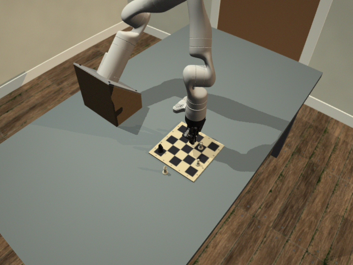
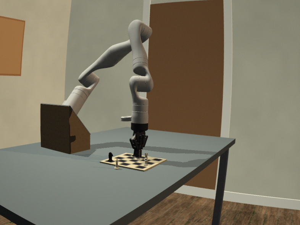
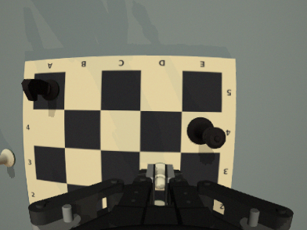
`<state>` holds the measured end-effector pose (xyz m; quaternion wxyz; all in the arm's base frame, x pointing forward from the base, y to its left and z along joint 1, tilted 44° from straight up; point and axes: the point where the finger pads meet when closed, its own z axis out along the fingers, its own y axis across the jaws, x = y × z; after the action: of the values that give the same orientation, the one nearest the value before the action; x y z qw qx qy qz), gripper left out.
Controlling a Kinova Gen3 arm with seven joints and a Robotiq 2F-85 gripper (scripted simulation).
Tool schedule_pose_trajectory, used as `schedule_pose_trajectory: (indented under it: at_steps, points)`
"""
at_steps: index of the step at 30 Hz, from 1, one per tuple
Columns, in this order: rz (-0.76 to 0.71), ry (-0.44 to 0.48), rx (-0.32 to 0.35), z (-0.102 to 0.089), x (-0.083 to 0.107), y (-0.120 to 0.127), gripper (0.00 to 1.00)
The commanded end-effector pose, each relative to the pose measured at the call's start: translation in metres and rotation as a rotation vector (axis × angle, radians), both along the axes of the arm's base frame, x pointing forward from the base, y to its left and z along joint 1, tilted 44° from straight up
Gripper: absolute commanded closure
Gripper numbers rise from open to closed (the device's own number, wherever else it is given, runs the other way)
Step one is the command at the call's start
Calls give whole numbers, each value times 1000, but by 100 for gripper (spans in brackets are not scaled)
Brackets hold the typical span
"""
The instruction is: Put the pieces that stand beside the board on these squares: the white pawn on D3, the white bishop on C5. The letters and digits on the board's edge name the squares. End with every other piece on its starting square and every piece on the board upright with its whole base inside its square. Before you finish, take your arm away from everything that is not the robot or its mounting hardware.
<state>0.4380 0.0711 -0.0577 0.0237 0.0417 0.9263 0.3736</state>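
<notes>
1. I am looking at the grey worktop (image 1: 71,185), which is carrying everything.
2. The pale arm (image 1: 199,42) is rising from a brown wedge stand (image 1: 96,94) at 10 o'clock in the top view and bending down over the board.
3. The board (image 1: 182,168) is lying flat, right of centre in the top view, with its A5 corner pointing to 9 o'clock.
4. The pincer (image 1: 193,140) is pointing straight down over D3, its tips close to the board. It is nearly shut, nipping a small white piece. I am reading that piece as the white pawn (image 3: 160,180). I cannot tell whether its base is touching the square.
5. The white bishop (image 1: 164,170) is standing upright on the worktop, just outside the A file beside row 3, at 7 o'clock from the pincer.
6. A black knight (image 1: 160,148) is sitting on A5.
7. A dark piece (image 3: 205,133) is sitting on E4.
8. A white piece with a notched top (image 1: 200,145) is standing at about D2.
9. A smaller white piece (image 1: 197,162) is standing at about B1.
</notes>
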Motion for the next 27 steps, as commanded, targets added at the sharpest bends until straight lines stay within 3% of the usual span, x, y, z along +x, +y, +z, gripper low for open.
schedule_pose_trajectory:
  at_steps: [1, 22, 23, 25, 26, 27]
  points:
    - [-1, -1, -1, 0, 1, -1, 100]
    - [-1, -1, -1, 0, 1, -1, 100]
    - [-1, -1, -1, 0, 1, -1, 93]
    - [-1, -1, -1, 0, 1, -1, 93]
    - [-1, -1, -1, 0, 1, -1, 87]
    - [-1, -1, -1, 0, 1, -1, 87]
